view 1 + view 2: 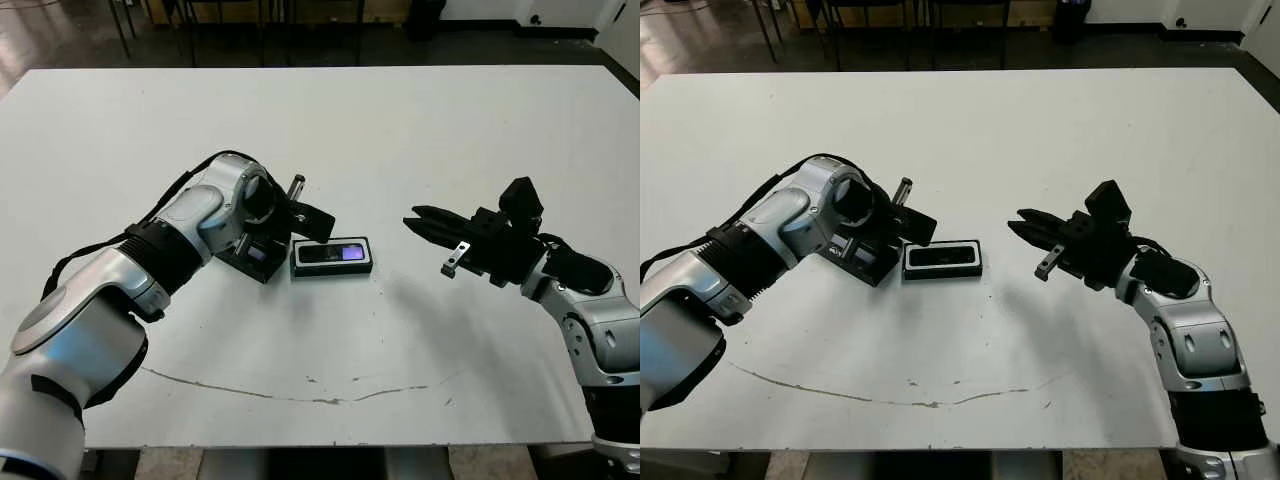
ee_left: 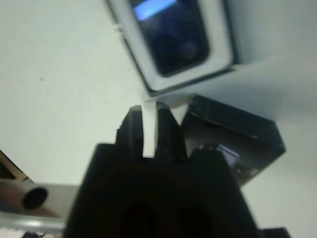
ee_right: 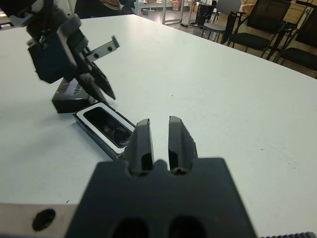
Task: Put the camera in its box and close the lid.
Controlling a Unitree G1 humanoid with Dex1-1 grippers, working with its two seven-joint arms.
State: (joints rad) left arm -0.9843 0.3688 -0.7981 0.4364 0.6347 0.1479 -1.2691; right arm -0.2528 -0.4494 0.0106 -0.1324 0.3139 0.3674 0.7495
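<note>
The box (image 1: 332, 272), black with a white lining, lies open at the middle of the table. The camera (image 1: 333, 253) rests flat inside it, its glossy face showing a purple glint. The black lid (image 1: 254, 260) sits on the table just left of the box, touching or almost touching it. My left gripper (image 1: 322, 230) hovers over the box's left end and the lid, shut, holding nothing. My right gripper (image 1: 414, 219) hangs right of the box, a short way off, shut and empty, pointing at it. The right wrist view shows the camera (image 3: 106, 124) in the box.
The white table (image 1: 400, 130) stretches wide around the box. A thin dark scratch (image 1: 300, 395) runs along the near part. Chairs and a dark floor lie beyond the far edge.
</note>
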